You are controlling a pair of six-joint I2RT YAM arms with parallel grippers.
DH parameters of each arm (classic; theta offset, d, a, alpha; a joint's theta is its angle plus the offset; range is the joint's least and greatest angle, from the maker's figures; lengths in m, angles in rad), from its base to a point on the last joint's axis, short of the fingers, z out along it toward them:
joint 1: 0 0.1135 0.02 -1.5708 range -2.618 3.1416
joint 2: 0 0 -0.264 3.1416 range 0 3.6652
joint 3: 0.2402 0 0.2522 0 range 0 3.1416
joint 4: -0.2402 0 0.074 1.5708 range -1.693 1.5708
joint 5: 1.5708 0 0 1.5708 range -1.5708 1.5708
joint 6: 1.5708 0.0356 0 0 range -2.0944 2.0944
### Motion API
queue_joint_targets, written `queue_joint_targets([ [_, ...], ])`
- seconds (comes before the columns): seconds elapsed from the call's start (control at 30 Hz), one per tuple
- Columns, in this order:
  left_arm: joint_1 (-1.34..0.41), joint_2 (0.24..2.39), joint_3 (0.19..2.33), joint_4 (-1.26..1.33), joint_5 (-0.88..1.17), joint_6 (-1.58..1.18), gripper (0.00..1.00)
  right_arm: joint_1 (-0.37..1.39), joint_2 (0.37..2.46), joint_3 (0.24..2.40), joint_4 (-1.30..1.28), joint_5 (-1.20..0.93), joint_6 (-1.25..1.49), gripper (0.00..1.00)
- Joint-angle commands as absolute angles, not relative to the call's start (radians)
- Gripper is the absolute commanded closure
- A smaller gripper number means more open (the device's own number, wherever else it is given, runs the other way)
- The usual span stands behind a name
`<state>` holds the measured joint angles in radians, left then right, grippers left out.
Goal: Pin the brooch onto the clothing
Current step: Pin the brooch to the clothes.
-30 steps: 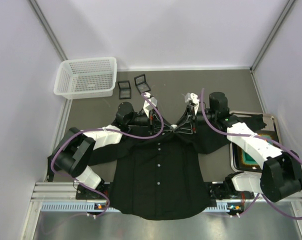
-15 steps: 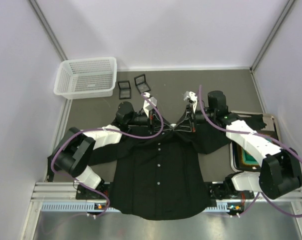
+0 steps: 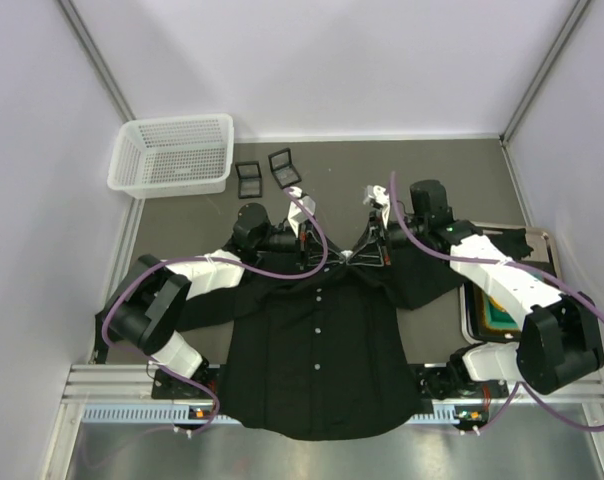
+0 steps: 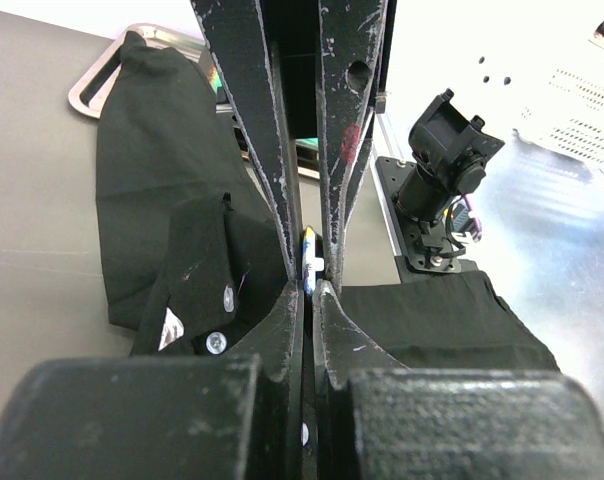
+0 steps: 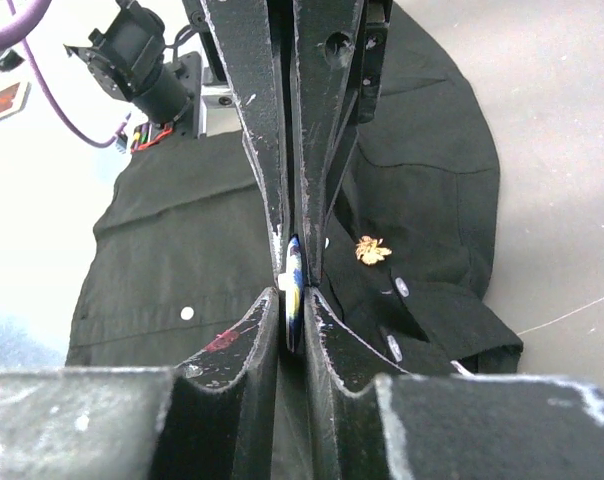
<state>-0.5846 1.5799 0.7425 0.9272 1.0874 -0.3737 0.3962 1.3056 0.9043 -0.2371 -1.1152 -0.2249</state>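
Observation:
The clothing (image 3: 317, 350), a black button-up shirt, lies flat on the table with its collar toward the far side. Both grippers meet over the collar. My right gripper (image 3: 374, 245) (image 5: 294, 285) is shut on the brooch (image 5: 294, 290), a thin blue, yellow and white disc held edge-on above the shirt front (image 5: 172, 250). My left gripper (image 3: 307, 250) (image 4: 307, 280) is shut just above the collar (image 4: 197, 270). A small blue and white thing (image 4: 309, 262) shows at its tips; whether those jaws grip it is hidden.
A gold leaf pin (image 5: 372, 250) sits on the shirt near the buttons. A metal tray (image 3: 465, 320) lies at the right under a sleeve. A white mesh basket (image 3: 172, 155) and two small black boxes (image 3: 249, 178) stand at the back left.
My right arm's wrist has shifted slightly left and toward the far side, with the gripper staying at the collar. The left arm and the shirt have not moved.

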Motion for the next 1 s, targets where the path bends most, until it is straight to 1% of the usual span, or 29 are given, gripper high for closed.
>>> queue_joint_targets([
  [0.0,-0.627,1.557,0.788,1.012,1.152,-0.35,1.0,0.417,1.331,0.96,-0.264,-1.066,-0.308,0.84],
  [0.03,-0.629,1.559,0.792,1.012,1.152,-0.35,1.0,0.419,1.335,0.963,-0.273,-1.057,-0.31,0.82],
  [0.1,-0.629,1.563,0.793,1.012,1.15,-0.348,1.0,0.423,1.339,0.972,-0.281,-1.048,-0.31,0.81],
  [0.27,-0.632,1.563,0.798,1.008,1.152,-0.342,1.0,0.425,1.344,0.979,-0.284,-1.032,-0.305,0.83],
  [0.4,-0.635,1.56,0.795,1.009,1.155,-0.334,1.0,0.425,1.347,0.982,-0.284,-1.026,-0.299,0.89],
  [0.53,-0.647,1.555,0.793,1.0,1.158,-0.31,1.0,0.425,1.359,0.991,-0.287,-1.022,-0.279,1.0],
  [0.8,-0.649,1.543,0.793,0.985,1.158,-0.276,1.0,0.425,1.384,1.02,-0.308,-0.996,-0.239,1.0],
  [0.97,-0.649,1.513,0.769,0.957,1.143,-0.241,1.0,0.387,1.42,1.037,-0.304,-0.983,-0.12,1.0],
])
